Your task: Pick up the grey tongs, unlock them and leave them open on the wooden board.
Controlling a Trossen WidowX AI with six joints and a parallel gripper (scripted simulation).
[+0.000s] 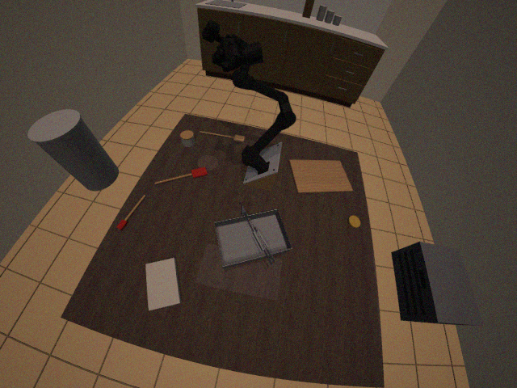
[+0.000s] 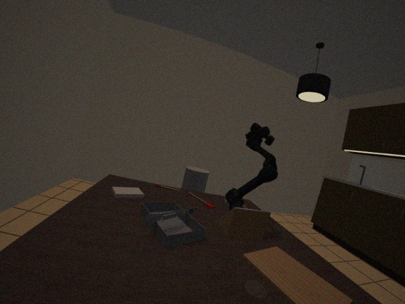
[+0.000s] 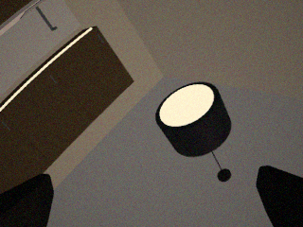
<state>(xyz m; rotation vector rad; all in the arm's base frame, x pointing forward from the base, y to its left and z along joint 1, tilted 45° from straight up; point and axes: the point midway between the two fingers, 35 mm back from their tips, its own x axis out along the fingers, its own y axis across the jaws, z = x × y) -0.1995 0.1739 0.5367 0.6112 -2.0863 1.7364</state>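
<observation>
The grey tongs (image 1: 258, 235) (image 2: 168, 214) lie shut across the grey roasting tin (image 1: 233, 244) (image 2: 178, 240) in the middle of the dark table. The wooden board (image 1: 321, 175) (image 2: 294, 275) lies flat to the right of the arm's base plate (image 1: 273, 156), with nothing on it. My gripper (image 1: 211, 30) (image 2: 259, 128) (image 3: 157, 183) is raised high above the base and points up at the ceiling, far from the tongs. Its fingers are wide open with nothing between them. The wrist view shows only the ceiling lamp (image 3: 194, 118) between the two fingertips.
On the table are a red spatula (image 1: 199, 171), a red-tipped stick (image 1: 121, 224), a white pad (image 1: 161, 283), a yellow disc (image 1: 354, 221), a jar (image 1: 187, 137) and a wooden mallet (image 1: 238, 137). A grey bin (image 1: 70, 148) and a grey box (image 1: 442, 281) stand beside the table.
</observation>
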